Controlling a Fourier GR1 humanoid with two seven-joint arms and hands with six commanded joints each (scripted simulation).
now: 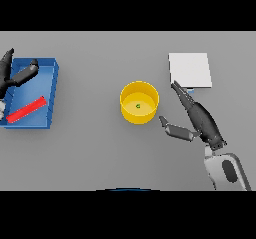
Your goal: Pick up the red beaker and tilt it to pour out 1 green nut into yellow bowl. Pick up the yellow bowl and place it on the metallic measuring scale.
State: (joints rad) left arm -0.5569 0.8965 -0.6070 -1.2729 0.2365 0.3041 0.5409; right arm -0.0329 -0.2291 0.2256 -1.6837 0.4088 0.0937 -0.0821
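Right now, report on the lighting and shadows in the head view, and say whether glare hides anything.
Head view: the light is flat and even over the grey table, with barely any cast shadows; the yellow bowl is slightly darker on its inner wall, and the green nut shows plainly; the metallic scale reads as pale near-white, without glare; nothing is washed out.

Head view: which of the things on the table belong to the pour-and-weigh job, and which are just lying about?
Job:
- red beaker, lying in the tray
- green nut, already in the bowl
- yellow bowl
- metallic measuring scale, nothing on it yet
- right hand, open beside the bowl

Just there:
- blue tray
- left hand, over the tray
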